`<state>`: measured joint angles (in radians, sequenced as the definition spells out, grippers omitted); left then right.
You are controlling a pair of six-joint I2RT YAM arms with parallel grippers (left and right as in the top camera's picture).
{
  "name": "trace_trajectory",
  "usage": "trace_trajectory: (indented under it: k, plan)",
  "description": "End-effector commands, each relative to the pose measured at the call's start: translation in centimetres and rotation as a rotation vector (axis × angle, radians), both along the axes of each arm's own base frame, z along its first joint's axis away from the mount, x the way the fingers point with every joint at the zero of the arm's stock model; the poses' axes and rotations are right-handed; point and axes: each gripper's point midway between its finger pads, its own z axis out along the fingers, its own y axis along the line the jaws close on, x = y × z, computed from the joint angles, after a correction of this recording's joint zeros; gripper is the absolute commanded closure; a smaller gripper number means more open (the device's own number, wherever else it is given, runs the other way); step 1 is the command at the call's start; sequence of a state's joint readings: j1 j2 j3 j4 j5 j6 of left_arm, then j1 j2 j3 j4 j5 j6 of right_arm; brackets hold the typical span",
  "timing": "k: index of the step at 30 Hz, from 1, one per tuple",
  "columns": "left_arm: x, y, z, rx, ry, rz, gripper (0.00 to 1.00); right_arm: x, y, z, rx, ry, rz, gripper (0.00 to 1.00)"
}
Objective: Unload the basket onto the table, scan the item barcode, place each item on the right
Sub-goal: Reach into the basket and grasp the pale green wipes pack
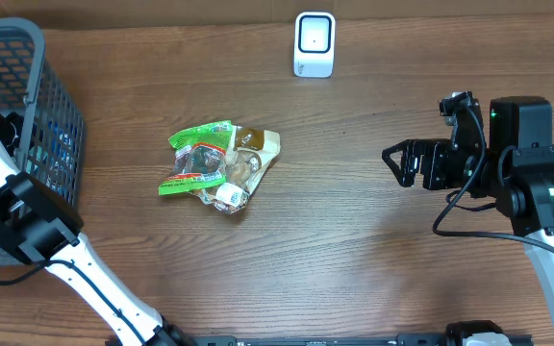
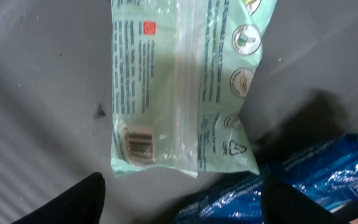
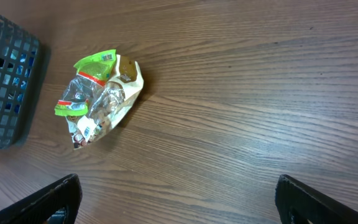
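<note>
In the left wrist view a pale green packet (image 2: 185,87) lies flat on the grey basket floor, its barcode (image 2: 138,143) facing up near the lower left corner. A shiny blue packet (image 2: 328,174) lies beside it. My left gripper (image 2: 182,186) hangs over both with its jaws well apart; the blue packet's edge lies between them and the left finger (image 2: 73,202) stands clear of it. From overhead this gripper is hidden inside the basket (image 1: 27,96). The white scanner (image 1: 314,44) stands at the table's far edge. My right gripper (image 1: 397,163) hovers open and empty.
A green and clear snack bag (image 1: 217,165) lies mid-table, also seen in the right wrist view as the snack bag (image 3: 98,93) next to the dark basket (image 3: 2,81). My left arm (image 1: 27,221) reaches over the basket's near side.
</note>
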<state>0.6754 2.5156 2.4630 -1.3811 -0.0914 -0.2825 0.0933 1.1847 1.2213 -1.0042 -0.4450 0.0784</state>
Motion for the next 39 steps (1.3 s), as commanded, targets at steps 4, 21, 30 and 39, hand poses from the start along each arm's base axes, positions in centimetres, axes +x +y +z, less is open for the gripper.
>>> trace_trajectory:
  k: [4,21,30,39]
  plan:
    - [0.0,-1.6,-1.1,-0.086,0.003,-0.046,0.23,0.2,0.2,1.1,0.009,-0.029,0.002,0.00]
    - [0.4,-1.4,-4.3,-0.083,-0.012,-0.035,0.96,-0.1,0.1,0.9,0.010,-0.012,0.000,0.00]
    - [1.6,-0.8,6.0,0.034,-0.169,-0.052,0.96,0.0,0.1,1.0,0.011,-0.017,0.000,0.00]
    - [4.0,1.9,4.7,0.157,-0.190,-0.222,0.09,0.2,0.2,1.1,0.012,-0.026,0.000,0.00]
